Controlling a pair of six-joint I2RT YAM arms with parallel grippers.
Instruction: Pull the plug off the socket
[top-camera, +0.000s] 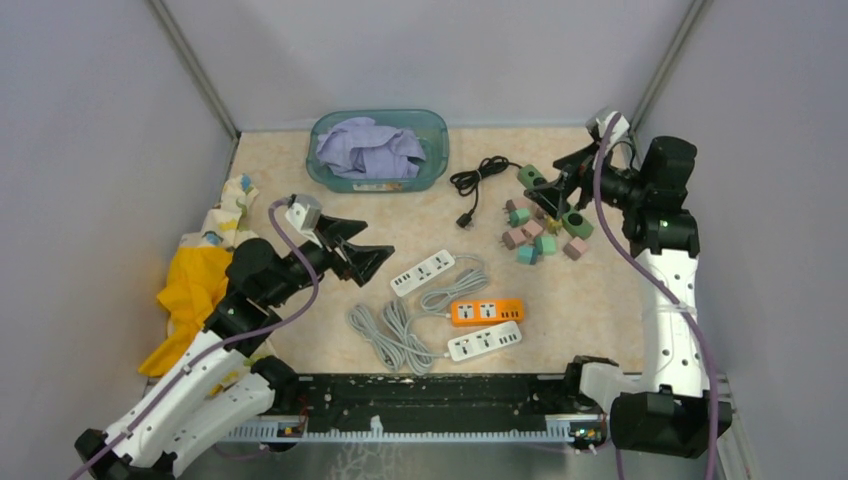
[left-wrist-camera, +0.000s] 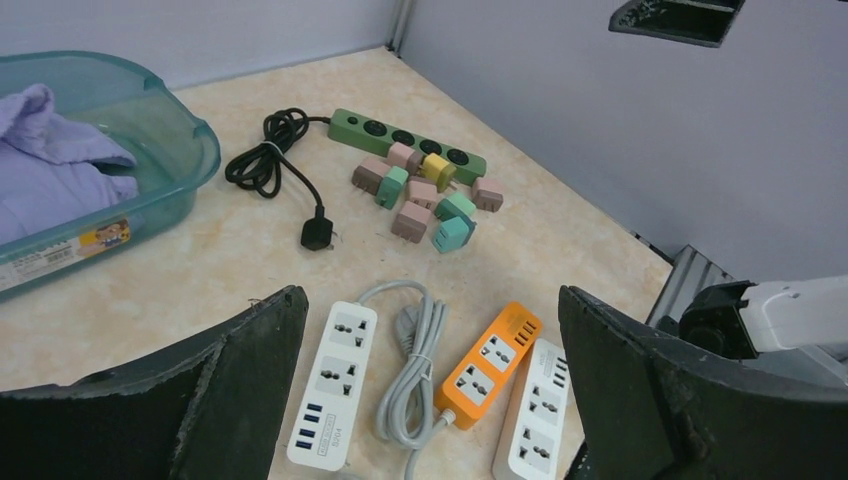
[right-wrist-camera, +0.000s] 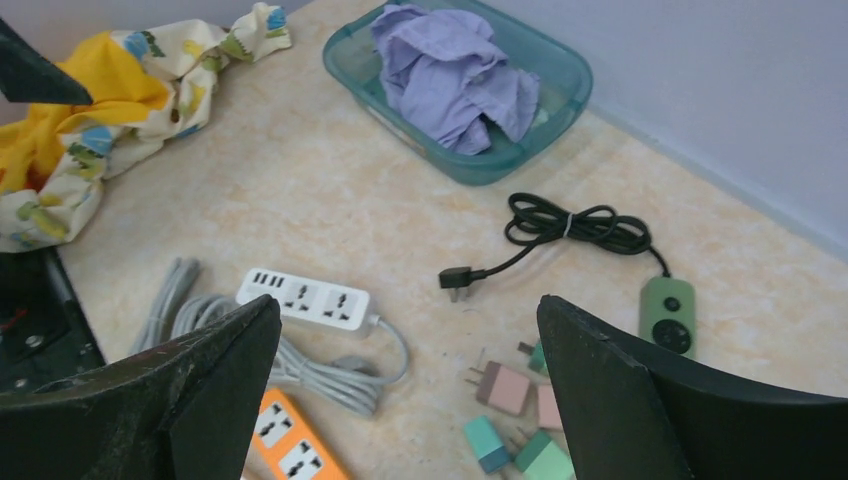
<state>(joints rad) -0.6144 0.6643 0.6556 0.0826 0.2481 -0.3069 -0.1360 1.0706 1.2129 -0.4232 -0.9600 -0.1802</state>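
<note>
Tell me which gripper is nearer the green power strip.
Right. The right gripper hovers over the green power strip; the left gripper is well to its left, near a white power strip.

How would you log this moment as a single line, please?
left gripper: open, empty | right gripper: open, empty, over loose plugs | loose plugs: heaped beside green power strip

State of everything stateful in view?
Left pincer: open, empty.
Right pincer: open, empty.
Green four-socket power strip: black cord bundled, its plug loose on table.
Yellow plug: against green strip; seated or not, unclear.
Orange power strip: sockets empty.
Far white power strip: sockets empty.
Near white power strip: sockets empty.
Teal plastic tub: holds crumpled purple cloth.
</note>
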